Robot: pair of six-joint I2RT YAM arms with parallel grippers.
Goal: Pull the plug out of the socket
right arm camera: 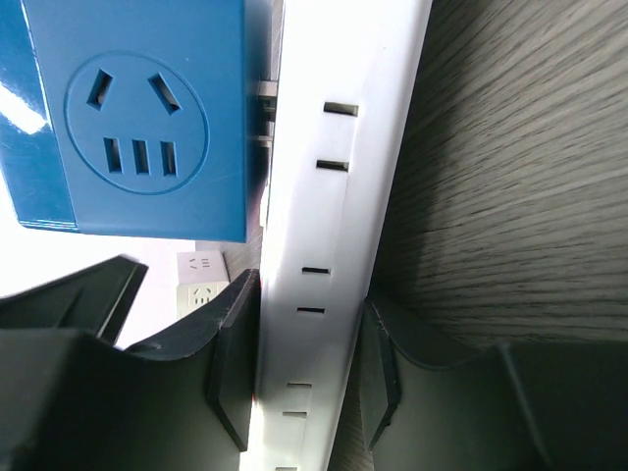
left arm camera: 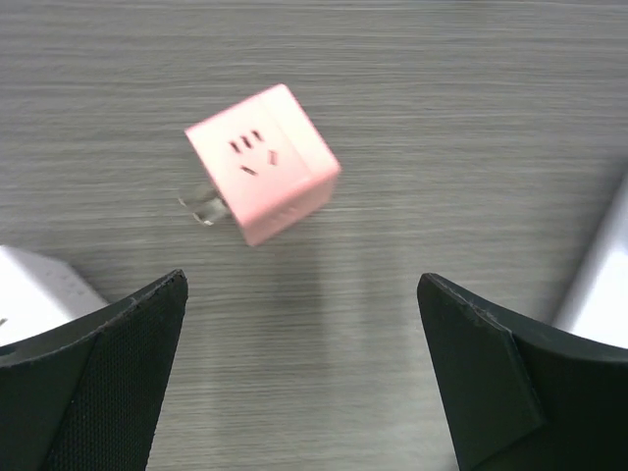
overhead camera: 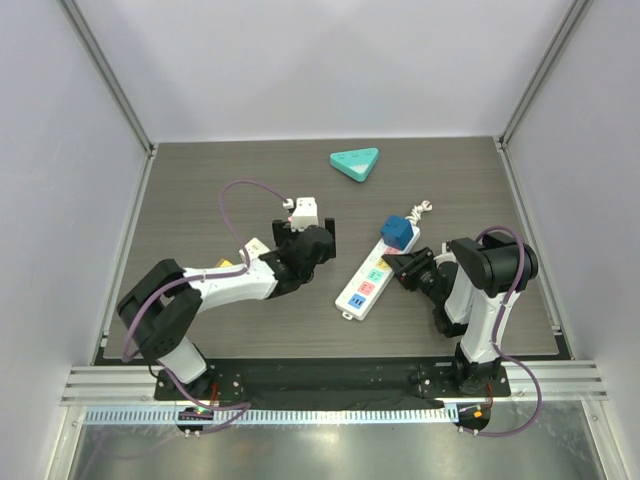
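Right of the table's (overhead camera: pixel 200 190) middle, the long white power strip (overhead camera: pixel 372 275) lies at a slant on the dark wood-grain top, its coloured outlets facing up and its short white cord (overhead camera: pixel 421 209) curling off the far end. A blue cube plug (overhead camera: pixel 398 232) sits plugged into the strip near that far end; the right wrist view shows its metal pins entering the strip's face. The right gripper (overhead camera: pixel 405 268) is clamped on the power strip from the right side, one black finger (right arm camera: pixel 235 363) pressed to each long edge of the white body, just below the blue cube. To the left of the strip and well apart from it, a pale pink cube plug (left arm camera: pixel 263 162) rests on the bare table, free of any outlet. It is tilted, its socket face turned up toward the left wrist camera and its metal prongs (left arm camera: pixel 201 206) sticking out low on the left, and it looks slightly blurred. The left gripper (left arm camera: pixel 299 294) hangs just short of it with its jaws spread wide — nothing is between them, and neither finger (left arm camera: pixel 118 363) touches the cube. A teal triangular block (overhead camera: pixel 355 162) sits near the far edge of the table, away from both arms.
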